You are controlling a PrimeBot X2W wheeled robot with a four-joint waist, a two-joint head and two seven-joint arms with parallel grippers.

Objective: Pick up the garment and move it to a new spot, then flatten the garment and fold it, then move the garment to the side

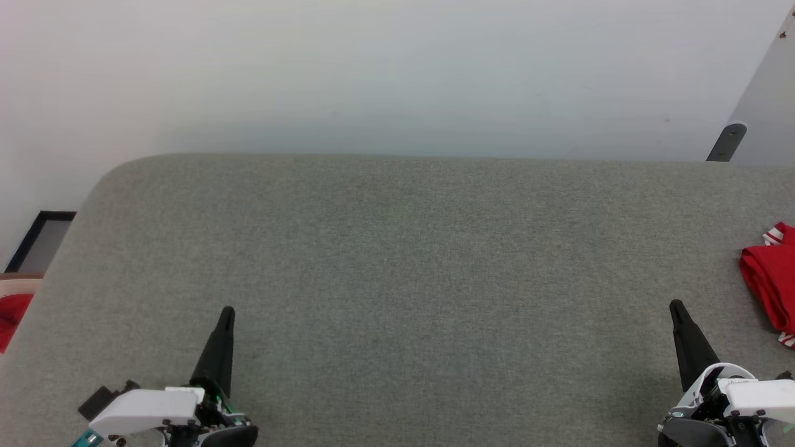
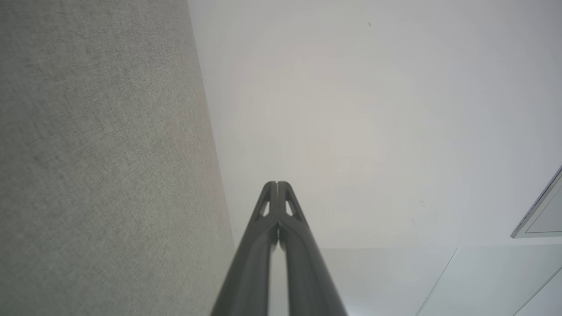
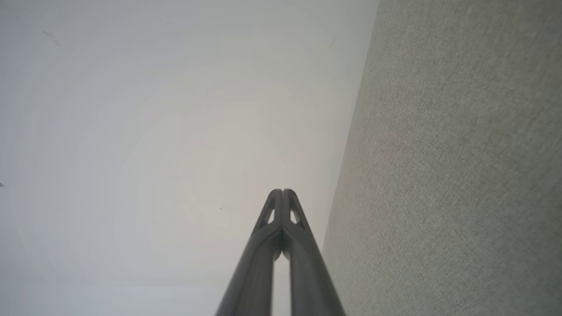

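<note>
The red garment [image 1: 772,285] with white-striped trim lies bunched at the 3 o'clock edge of the grey desk [image 1: 397,261], near the right gripper [image 1: 676,305] at 5 o'clock, the left gripper [image 1: 227,310] at 7 o'clock, both fully closed and empty.

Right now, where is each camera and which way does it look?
Head view: on my head, looking forward and down at the grey fabric surface, a red jersey with white stripes at its right edge, and the white wall; my shut left hand and right hand show at the bottom.
Left wrist view: on the left wrist, looking along the left hand toward the wall, surface at left.
Right wrist view: on the right wrist, looking along the right hand toward the wall, surface at right.
Both wrist views share surface and wall.
</note>
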